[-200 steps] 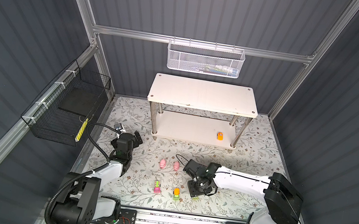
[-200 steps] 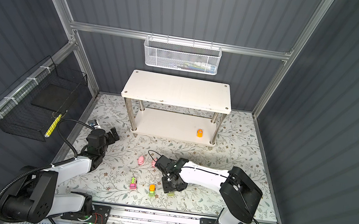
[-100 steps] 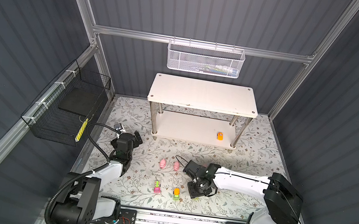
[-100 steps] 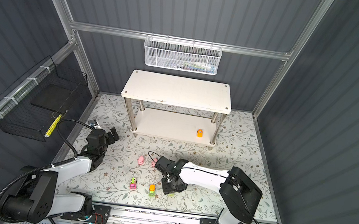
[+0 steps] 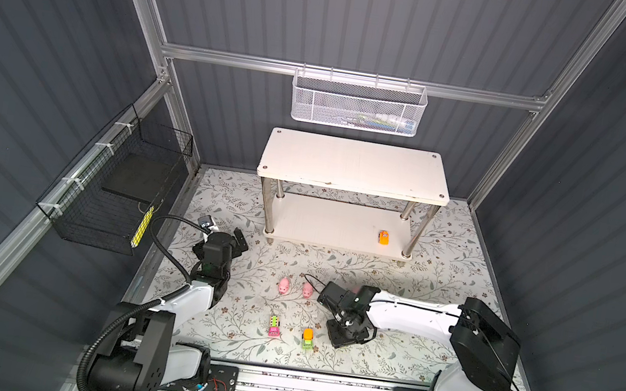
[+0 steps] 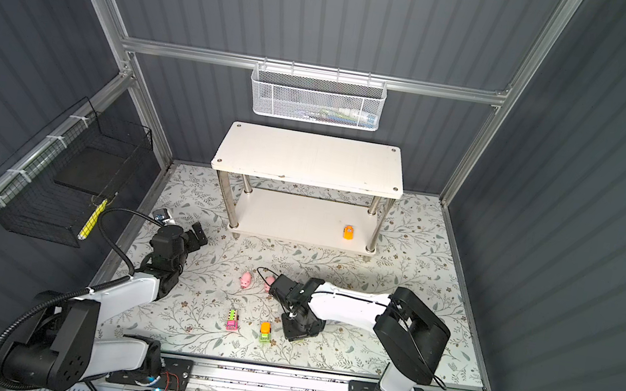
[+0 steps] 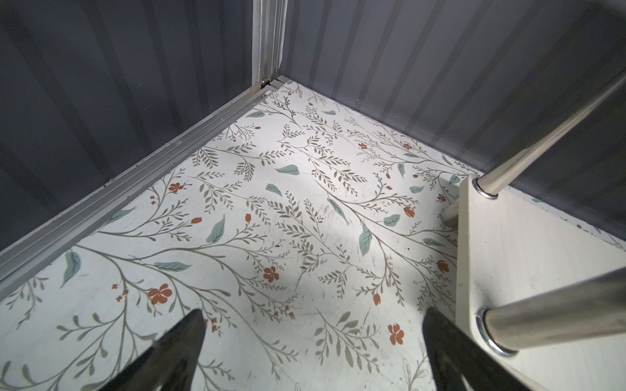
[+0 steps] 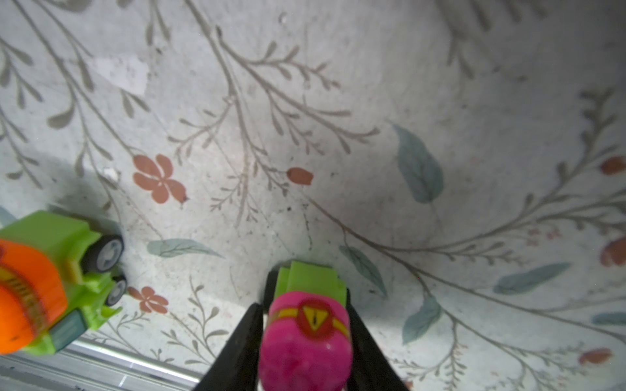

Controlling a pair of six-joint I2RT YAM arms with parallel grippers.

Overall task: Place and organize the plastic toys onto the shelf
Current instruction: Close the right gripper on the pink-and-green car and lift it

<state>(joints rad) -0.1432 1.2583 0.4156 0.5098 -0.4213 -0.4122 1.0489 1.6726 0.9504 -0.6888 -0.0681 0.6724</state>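
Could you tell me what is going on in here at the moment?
The right gripper has its jaws closed on a pink toy vehicle low over the floral mat. The left gripper is open and empty beside the shelf. One orange vehicle sits on the shelf's lower board; two pigs and two more vehicles lie on the mat.

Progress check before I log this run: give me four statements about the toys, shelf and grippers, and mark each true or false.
1. The left gripper is open with nothing between its fingers. True.
2. The orange toy vehicle sits on the top board of the shelf. False: it sits on the lower board.
3. Two pink pigs lie on the floral mat, off the shelf. True.
4. The right gripper is empty. False: it is shut on a pink and green toy vehicle.
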